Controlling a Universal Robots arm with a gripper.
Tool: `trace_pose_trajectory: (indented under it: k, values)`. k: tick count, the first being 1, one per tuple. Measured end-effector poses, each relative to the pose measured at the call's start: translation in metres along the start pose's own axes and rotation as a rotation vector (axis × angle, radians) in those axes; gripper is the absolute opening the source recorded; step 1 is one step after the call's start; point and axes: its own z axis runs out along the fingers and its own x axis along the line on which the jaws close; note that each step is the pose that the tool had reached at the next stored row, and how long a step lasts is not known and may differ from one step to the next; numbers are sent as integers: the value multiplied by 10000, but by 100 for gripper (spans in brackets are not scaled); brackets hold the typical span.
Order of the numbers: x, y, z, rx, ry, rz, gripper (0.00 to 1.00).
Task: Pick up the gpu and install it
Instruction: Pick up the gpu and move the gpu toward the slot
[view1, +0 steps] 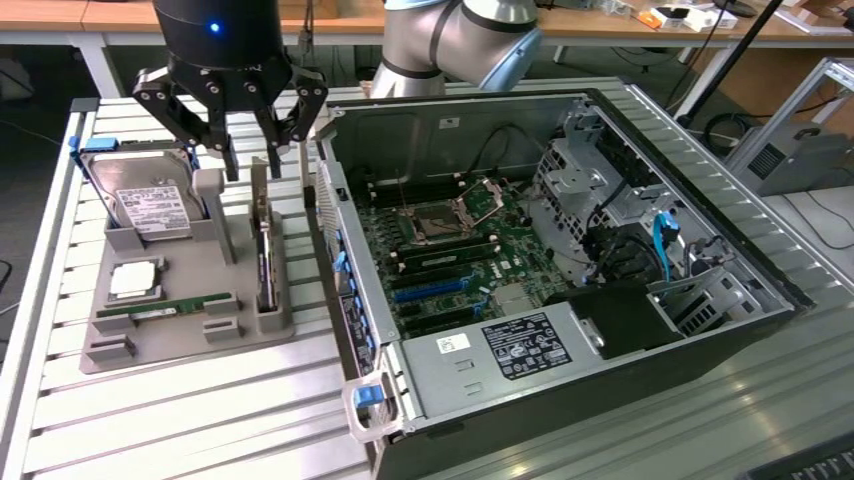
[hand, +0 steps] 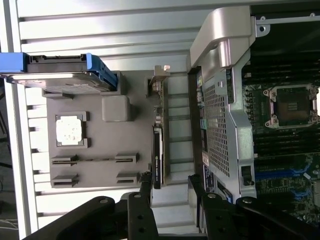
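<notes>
Fingers (hand: 144, 192): part open and empty, poised over one end of the gpu (view1: 264, 262), one on either side.
Gpu: stands on edge in the grey tray (view1: 174, 345) on the table, just beside the open computer case (view1: 441, 130).
Case slots (view1: 430, 290): bare.
Progress: gpu not yet gripped, lifted or installed.

Gpu (view1: 267, 265): thin, flat, dark rectangular card. Stands upright on one long edge in the grey holder (view1: 187, 345), ends slotted into two uprights: a taller post (view1: 254, 195) at the end farther off in the exterior view, a lower post (view1: 275, 322) at the nearer end. Sits along the holder's side closest to the open computer case (view1: 441, 120), just beside the case wall and parallel to it, not touching. From the wrist, gpu (hand: 157, 150) edge-on: a narrow black strip. Held by the holder alone.
</notes>
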Motion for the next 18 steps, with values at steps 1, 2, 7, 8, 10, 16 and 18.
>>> trace_pose_trajectory:
  k: [1,2,7,8,10,16,18]
  values:
    - [0,0,3,0,0,0,42]
    - [1,-1,7,0,0,0,42]
    - [2,-2,25,0,0,0,42]
    - [2,-3,29,0,0,1,42]
    - [3,-3,36,-1,0,0,42]
    - [4,-5,59,-1,0,0,42]
    - [4,-6,69,0,0,0,42]
